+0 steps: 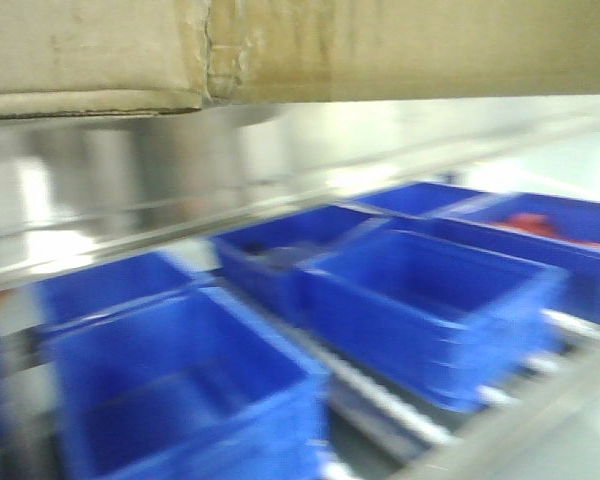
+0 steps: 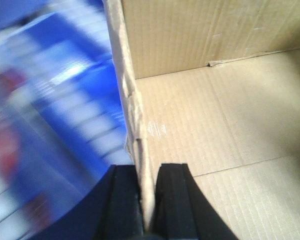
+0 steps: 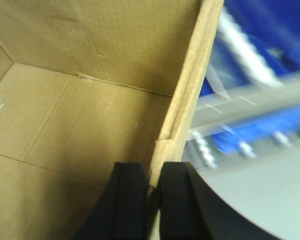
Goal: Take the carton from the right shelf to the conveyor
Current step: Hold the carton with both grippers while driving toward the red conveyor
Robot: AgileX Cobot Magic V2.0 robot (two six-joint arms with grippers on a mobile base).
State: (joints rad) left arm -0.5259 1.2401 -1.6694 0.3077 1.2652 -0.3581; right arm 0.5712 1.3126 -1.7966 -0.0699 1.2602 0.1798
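Observation:
The carton (image 1: 300, 45), plain brown corrugated cardboard, fills the top of the front view, held up off the rack. My left gripper (image 2: 149, 192) is shut on the carton's left wall (image 2: 137, 120), one black finger inside the box and one outside. My right gripper (image 3: 152, 192) is shut on the carton's right wall (image 3: 187, 95) the same way. The open inside of the carton shows in both wrist views (image 2: 215, 110) (image 3: 75, 110). The right shelf's shiny steel rail (image 1: 130, 210) runs below the carton, blurred. The conveyor is out of view.
Several blue plastic bins (image 1: 420, 300) sit on roller tracks below the carton, blurred by motion; one at the right holds something red (image 1: 540, 225). White rollers (image 3: 240, 42) and blue bins show beside the carton in the right wrist view. A blue bin (image 2: 60, 110) is left of the carton.

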